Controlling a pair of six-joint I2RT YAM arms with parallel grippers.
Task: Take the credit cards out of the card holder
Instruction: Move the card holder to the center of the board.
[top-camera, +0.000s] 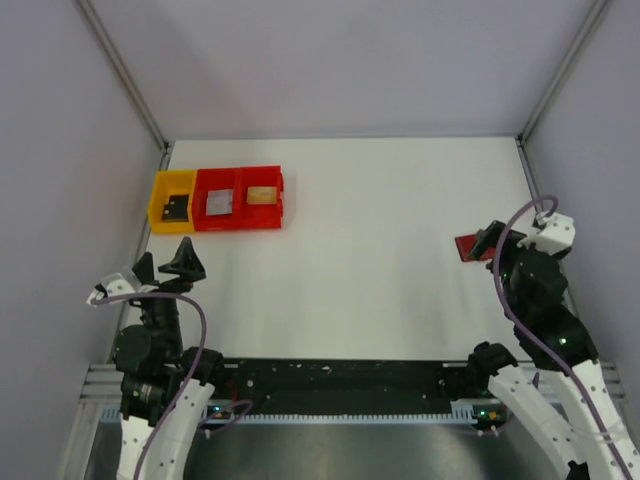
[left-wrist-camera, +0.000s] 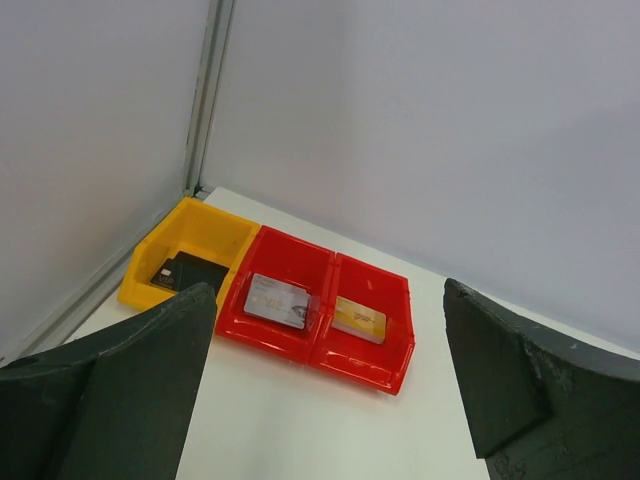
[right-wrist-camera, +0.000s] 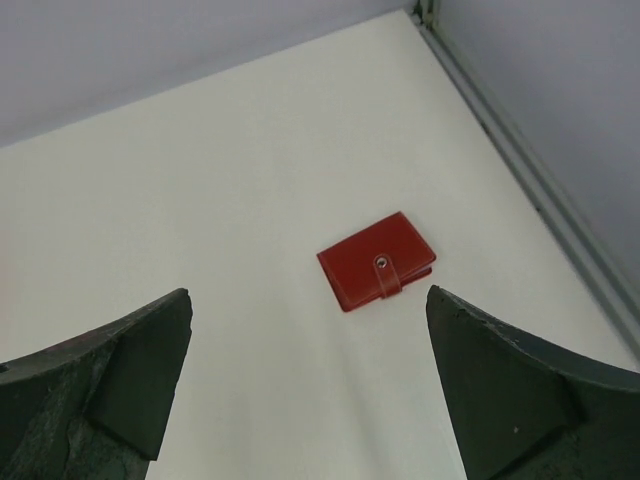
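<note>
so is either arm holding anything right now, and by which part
Nothing is held. The left end effector and the right end effector are both open and empty; the card holder lies closed on the table, untouched.

A robot test cell in a lab

A plain white table (top-camera: 380, 260) is boxed in on the left, far and right sides by blank pale-grey panels (top-camera: 340, 60) joined with bare aluminium posts (top-camera: 122, 70). The cabled left arm (top-camera: 150, 350) and right arm (top-camera: 545, 310) are bolted to a slotted metal rail (top-camera: 340, 380) along the near edge. Three small plastic sorting bins (top-camera: 235, 226), one yellow and two red, sit in a row at the far left.
</note>
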